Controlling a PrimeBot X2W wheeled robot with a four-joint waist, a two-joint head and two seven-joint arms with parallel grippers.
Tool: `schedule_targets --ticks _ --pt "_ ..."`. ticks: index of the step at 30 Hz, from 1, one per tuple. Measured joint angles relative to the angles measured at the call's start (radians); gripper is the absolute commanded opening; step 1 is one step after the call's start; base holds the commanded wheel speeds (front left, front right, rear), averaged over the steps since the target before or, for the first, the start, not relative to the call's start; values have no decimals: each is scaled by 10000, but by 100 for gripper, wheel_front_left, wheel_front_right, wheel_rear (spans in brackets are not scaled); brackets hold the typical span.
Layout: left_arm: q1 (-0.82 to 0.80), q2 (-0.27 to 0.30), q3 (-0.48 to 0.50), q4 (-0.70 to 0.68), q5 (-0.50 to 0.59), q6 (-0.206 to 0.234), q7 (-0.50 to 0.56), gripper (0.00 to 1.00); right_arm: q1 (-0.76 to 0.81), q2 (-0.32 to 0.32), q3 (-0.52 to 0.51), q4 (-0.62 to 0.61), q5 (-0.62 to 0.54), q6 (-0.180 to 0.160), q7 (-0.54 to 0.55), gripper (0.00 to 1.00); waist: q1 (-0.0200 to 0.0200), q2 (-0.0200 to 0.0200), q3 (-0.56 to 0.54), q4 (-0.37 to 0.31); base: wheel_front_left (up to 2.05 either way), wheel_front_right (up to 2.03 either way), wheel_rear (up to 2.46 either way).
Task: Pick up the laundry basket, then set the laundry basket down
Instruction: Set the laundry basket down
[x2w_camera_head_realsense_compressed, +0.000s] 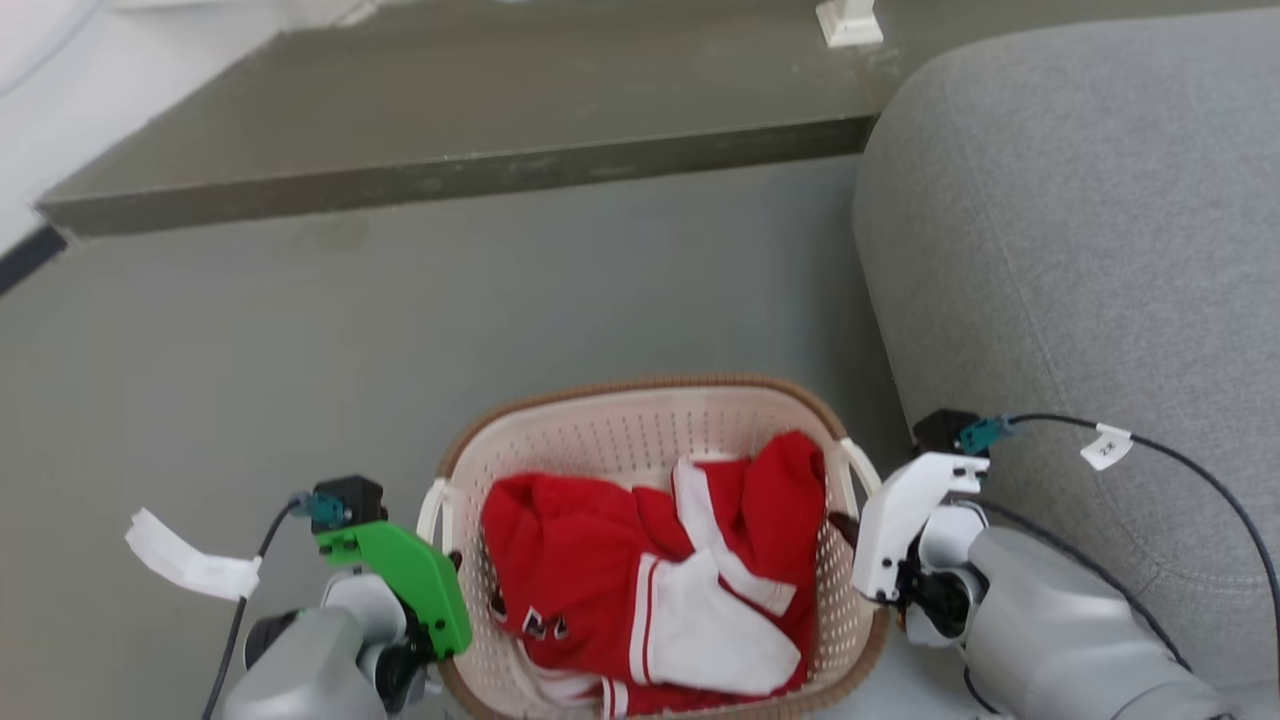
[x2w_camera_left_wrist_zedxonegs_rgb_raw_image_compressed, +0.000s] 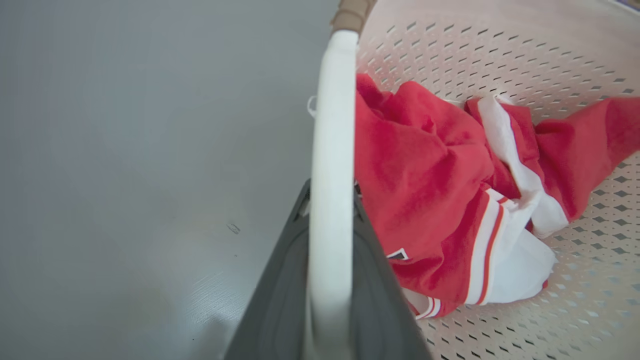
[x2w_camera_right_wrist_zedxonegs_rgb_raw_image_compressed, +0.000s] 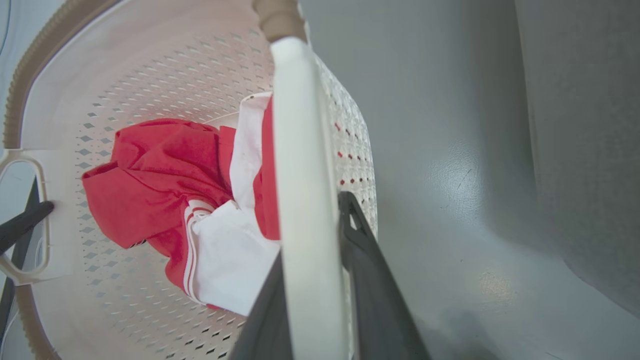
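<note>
Cream-white perforated plastic laundry basket (x2w_camera_head_realsense_compressed: 620, 440) with brown woven-look rim (x2w_camera_head_realsense_compressed: 640, 383), low beside the grey fabric sofa (x2w_camera_head_realsense_compressed: 1080, 250), has left gripper (x2w_camera_left_wrist_zedxonegs_rgb_raw_image_compressed: 331, 200) and right gripper (x2w_camera_right_wrist_zedxonegs_rgb_raw_image_compressed: 312, 220) each clamped on a white side handle (x2w_camera_left_wrist_zedxonegs_rgb_raw_image_compressed: 330, 100): grasp looks made, lift-off from the grey floor (x2w_camera_head_realsense_compressed: 300, 350) unclear, set-down seemingly left.

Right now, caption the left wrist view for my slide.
The left gripper clamps the white handle of the laundry basket; a red-and-white garment lies inside.
</note>
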Motion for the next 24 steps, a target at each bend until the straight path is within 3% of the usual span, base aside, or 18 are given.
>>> schedule_targets --ticks 24 --pt "-1777 313 311 -336 123 0 -1651 0 -1772 -17 -140 -336 -36 0 -1542 0 1 0 2739 13 0 0 0"
